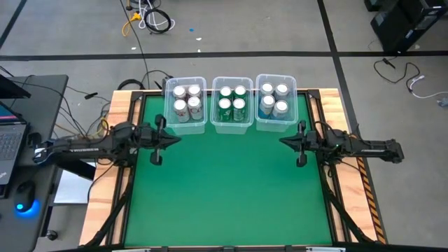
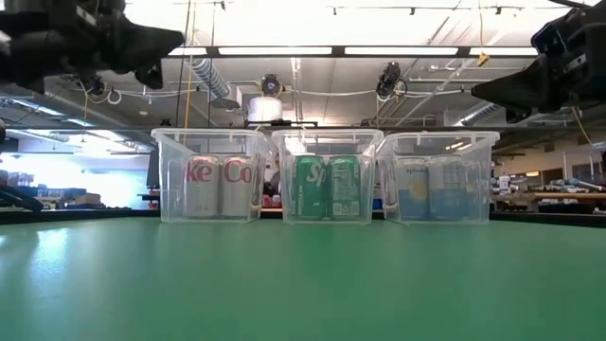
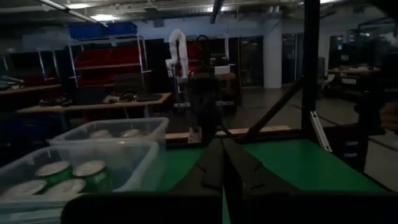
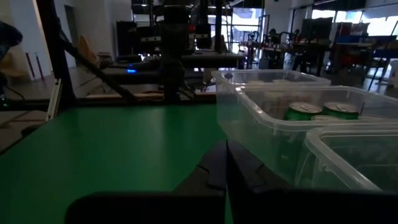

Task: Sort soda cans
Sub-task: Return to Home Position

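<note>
Three clear plastic bins stand in a row at the table's far edge. The left bin holds several silver-white cans, the middle bin several green cans, and the right bin several blue cans. All cans stand upright on the bin floors. My left gripper is shut and empty, held level above the table's left side, pointing right. My right gripper is shut and empty above the table's right side, pointing left. Each wrist view shows its own shut fingers.
The green table mat lies bare between the grippers and the near edge. Wooden rails border the table's left and right sides. A laptop and cables sit on a side desk at the left.
</note>
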Controlling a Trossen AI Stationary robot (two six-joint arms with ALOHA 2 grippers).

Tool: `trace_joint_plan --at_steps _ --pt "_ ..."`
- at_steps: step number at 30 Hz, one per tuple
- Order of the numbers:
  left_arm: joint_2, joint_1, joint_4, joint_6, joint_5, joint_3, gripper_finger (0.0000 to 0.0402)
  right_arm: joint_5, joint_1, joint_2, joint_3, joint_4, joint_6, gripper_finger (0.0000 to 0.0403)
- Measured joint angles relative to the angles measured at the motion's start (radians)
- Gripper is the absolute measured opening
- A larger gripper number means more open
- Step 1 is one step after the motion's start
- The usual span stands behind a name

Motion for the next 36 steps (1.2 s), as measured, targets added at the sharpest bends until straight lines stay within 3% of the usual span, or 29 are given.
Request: trace_joint_plan --at_steps 3,16,27,31,36 --pt "-0.064 0.000 -0.004 -0.016 -0.022 -0.036 0.0001 0.000 0.000 0.000 0.000 0.000 0.001 0.0000" --pt "-0.465 0.000 -0.322 -0.033 -0.091 -0.112 0.0001 0.005 -0.056 0.001 0.000 0.000 -0.013 0.0000" --pt "-0.462 -0.023 -0.368 -0.046 -0.221 -0.137 0.0001 -0.022 -0.082 0.009 0.000 -0.004 0.010 0.0000" --pt "-0.461 -0.023 -0.480 -0.072 -0.264 -0.137 0.0002 0.027 -0.082 0.030 0.000 0.003 -0.014 0.0000" --pt "-0.447 -0.022 -0.484 -0.094 -0.273 -0.137 0.0008 0.075 -0.082 0.086 0.000 0.009 -0.031 0.0000"
